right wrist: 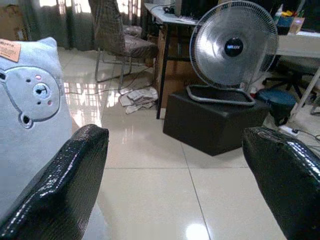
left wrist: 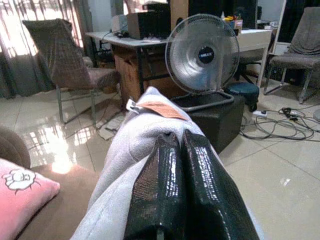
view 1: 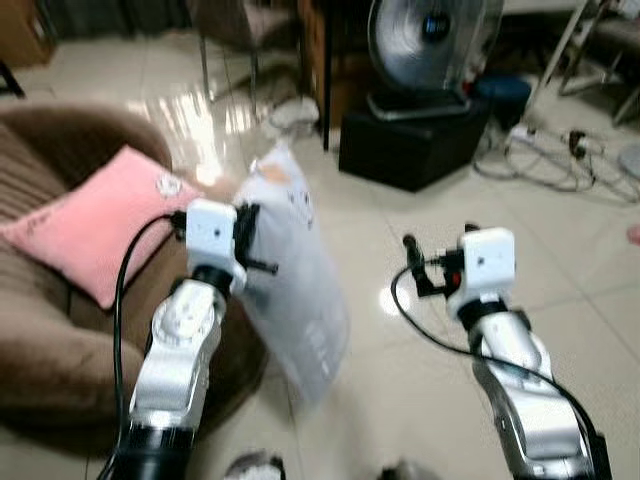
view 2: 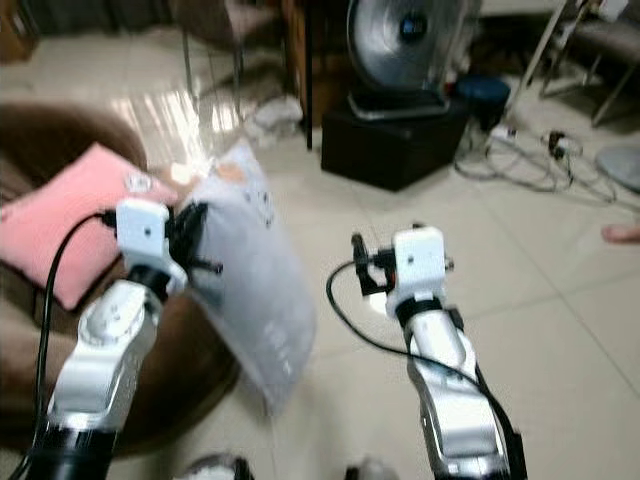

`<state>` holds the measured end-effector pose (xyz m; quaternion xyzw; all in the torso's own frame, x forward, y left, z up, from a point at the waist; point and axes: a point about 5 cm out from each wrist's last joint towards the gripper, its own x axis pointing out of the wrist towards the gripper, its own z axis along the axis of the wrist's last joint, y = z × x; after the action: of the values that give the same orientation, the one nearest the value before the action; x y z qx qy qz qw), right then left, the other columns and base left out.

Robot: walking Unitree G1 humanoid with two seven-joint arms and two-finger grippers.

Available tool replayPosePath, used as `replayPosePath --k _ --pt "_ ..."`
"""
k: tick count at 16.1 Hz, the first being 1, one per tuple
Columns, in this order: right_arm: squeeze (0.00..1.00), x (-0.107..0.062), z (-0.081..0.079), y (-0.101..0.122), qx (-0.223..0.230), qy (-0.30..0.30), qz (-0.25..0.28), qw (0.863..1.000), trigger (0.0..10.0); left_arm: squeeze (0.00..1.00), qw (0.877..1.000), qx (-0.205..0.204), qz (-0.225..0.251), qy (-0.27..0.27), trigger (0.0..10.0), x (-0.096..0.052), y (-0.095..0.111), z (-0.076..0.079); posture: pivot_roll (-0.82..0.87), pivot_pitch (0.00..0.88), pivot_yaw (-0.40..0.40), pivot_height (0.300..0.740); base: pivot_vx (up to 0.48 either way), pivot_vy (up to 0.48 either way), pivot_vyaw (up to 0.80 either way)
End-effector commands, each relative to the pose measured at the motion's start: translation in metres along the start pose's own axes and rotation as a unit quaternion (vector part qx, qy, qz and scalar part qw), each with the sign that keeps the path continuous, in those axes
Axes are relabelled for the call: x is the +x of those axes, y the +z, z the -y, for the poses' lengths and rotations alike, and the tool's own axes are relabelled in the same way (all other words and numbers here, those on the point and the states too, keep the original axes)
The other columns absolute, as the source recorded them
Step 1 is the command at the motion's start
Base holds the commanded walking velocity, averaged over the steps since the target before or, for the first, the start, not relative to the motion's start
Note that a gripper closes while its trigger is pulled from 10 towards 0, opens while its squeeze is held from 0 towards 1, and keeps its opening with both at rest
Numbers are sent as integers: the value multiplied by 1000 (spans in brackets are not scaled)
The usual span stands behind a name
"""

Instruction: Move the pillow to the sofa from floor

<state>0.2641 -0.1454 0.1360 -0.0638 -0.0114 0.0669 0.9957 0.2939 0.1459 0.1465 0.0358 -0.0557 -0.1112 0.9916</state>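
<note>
Grey pillow (view 1: 295, 270) is clamped by left gripper (left wrist: 182, 185), hanging just beside the sofa (view 1: 50, 360). Right gripper (right wrist: 175, 175) is held wide open, empty. Pillow should be swung fully over the sofa seat before release.

Both my head views are smeared with motion blur, so the printed face on the pale blue pillow (view 1: 295, 290) reads there as faint marks. My left gripper (left wrist: 182, 187) covers the middle of that pillow in its wrist view, and its fingers run off the picture's edge. The brown sofa (view 1: 60, 350) is cut by the picture's left edge, as is a corner of the pink cushion (view 1: 95, 225). In the right wrist view, my right gripper (right wrist: 175, 175) shows just parts of its fingertips (right wrist: 65, 185). The fan (view 1: 430, 40) loses its top at the frame edge.
</note>
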Motion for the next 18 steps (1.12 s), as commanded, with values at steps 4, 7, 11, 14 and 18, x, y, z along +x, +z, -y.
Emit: replayPosePath --k 4,7,11,14,18 --pt "0 2 1 -3 -4 2 -10 1000 10000 0 1000 8 23 0 10000 4 8 1 -64 1 21 740 0 0 0" --pt "0 1 4 -9 -17 -9 -28 999 10000 0 999 22 27 -2 10000 8 10 2 -69 1 22 740 0 0 0" --pt "0 1 1 -10 -38 4 -27 999 10000 0 999 26 29 -4 10000 9 11 4 -68 4 23 740 251 0 355" --pt "0 1 -2 -10 -40 9 -27 999 10000 0 999 26 31 -5 10000 11 11 5 -68 4 26 740 360 0 800" --pt "0 1 -3 -11 -42 13 -28 999 10000 0 999 27 31 -9 10000 13 11 7 -70 2 29 740 363 0 800"
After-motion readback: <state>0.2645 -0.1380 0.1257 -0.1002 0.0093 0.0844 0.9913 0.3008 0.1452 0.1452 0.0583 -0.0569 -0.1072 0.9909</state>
